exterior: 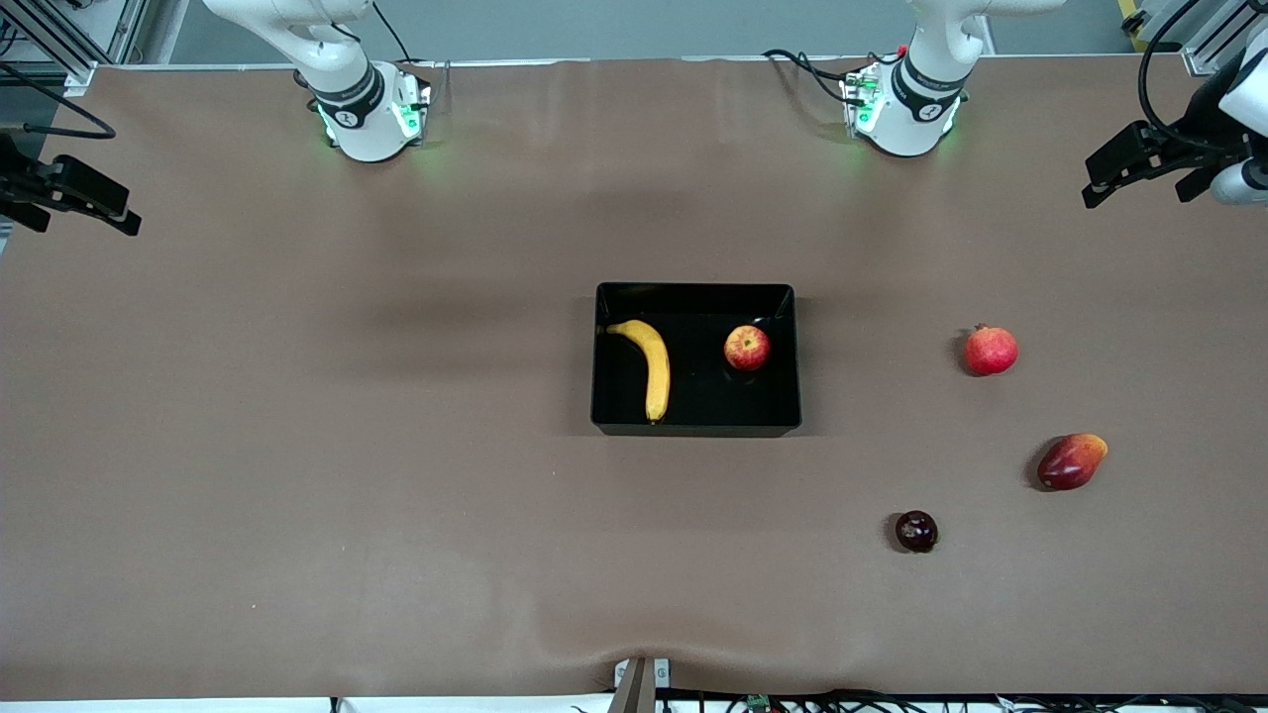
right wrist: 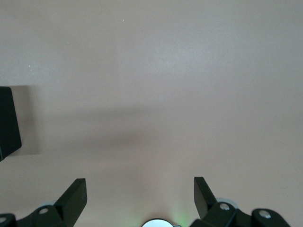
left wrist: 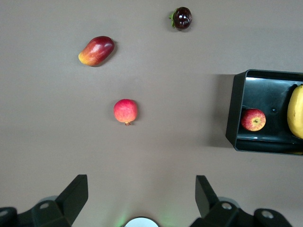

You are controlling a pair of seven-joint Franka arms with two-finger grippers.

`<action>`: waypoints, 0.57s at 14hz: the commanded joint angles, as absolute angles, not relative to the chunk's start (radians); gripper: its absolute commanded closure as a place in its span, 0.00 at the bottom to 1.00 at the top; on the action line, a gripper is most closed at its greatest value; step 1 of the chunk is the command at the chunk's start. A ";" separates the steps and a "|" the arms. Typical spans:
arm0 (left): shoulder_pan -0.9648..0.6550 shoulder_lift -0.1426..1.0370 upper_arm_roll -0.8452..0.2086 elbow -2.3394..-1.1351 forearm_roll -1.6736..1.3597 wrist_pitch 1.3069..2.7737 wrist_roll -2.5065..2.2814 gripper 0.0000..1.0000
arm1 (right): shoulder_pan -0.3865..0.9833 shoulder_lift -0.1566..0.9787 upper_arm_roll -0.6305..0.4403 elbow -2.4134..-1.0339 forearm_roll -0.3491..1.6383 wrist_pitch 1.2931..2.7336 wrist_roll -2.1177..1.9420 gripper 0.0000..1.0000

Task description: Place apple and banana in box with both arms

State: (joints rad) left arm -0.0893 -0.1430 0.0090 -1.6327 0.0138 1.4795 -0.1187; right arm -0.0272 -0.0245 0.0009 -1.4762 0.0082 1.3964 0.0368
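Brown table covering: bears all items. Shallow glossy black plastic box: mid-table. Long curved yellow banana: inside box, toward right arm's end. Small red-yellow apple: inside box, toward left arm's end, apart from banana.

Left gripper, right gripper: jaws spread wide, holding nothing, raised over bare table at own ends; both arms wait.

Task judged complete. Risk: needless re-reach could nudge box, or mistake red crowned fruit, red-orange oval fruit or dark purple round fruit for apple.
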 commanded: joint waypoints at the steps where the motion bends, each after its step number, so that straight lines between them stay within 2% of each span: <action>1: -0.058 -0.137 -0.032 -1.621 0.002 1.485 -0.129 0.00 | -0.037 -0.026 0.011 -1.471 -0.003 1.397 0.049 0.00; 8: -0.028 -0.137 -0.048 -1.623 0.002 1.480 -0.126 0.00 | -0.040 -0.026 0.011 -1.471 -0.005 1.399 0.049 0.00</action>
State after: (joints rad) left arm -0.0433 -0.1408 -0.0330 -1.6327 0.0138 1.4806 -0.1205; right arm -0.0272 -0.0244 0.0009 -1.4762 0.0082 1.3989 0.0368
